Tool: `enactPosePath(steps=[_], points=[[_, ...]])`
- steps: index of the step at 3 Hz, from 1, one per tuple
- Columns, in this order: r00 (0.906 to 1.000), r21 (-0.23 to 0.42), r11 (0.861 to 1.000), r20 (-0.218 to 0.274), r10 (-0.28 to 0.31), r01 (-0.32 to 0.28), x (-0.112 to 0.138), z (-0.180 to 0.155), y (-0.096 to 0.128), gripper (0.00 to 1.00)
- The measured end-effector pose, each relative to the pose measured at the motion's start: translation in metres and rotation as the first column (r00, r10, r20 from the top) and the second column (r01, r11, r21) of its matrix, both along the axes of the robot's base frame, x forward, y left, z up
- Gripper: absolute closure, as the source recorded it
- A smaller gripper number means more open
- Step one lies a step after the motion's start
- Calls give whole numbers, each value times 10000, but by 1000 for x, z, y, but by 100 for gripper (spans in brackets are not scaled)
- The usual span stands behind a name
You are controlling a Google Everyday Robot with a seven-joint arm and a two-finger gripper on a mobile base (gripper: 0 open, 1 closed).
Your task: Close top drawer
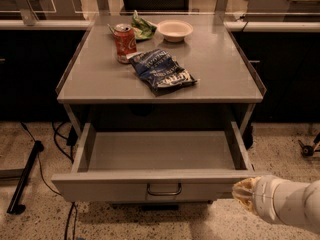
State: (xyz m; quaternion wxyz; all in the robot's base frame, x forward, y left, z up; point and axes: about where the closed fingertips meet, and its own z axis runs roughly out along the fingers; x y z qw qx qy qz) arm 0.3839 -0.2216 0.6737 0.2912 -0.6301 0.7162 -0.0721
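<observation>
Grey table fills most of my feed, and the top drawer under it is hanging wide open toward me. My gripper is low right, just beside the drawer front's right end. It's closed. Up top: blue chip bag, red soda can, white bowl.

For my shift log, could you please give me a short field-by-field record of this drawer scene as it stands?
drawer: wide shallow grey metal top drawer, pulled far out of the table
handle: small metal loop handle, centre of the front panel, untouched
gripper: gripper at lower right, by the right end of the drawer front; contact cannot be told
tabletop: grey metal table bearing a red soda can, crumpled blue snack bag, white bowl, green packet
task state: drawer not yet closed
</observation>
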Motion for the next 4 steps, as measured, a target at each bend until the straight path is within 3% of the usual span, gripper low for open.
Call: enactPosePath(steps=[2,4], points=[[9997,-125,9998,194,157,-154,4,-2,2,100],[9953,134,9995,934,261,-274,27,-8,11,100]])
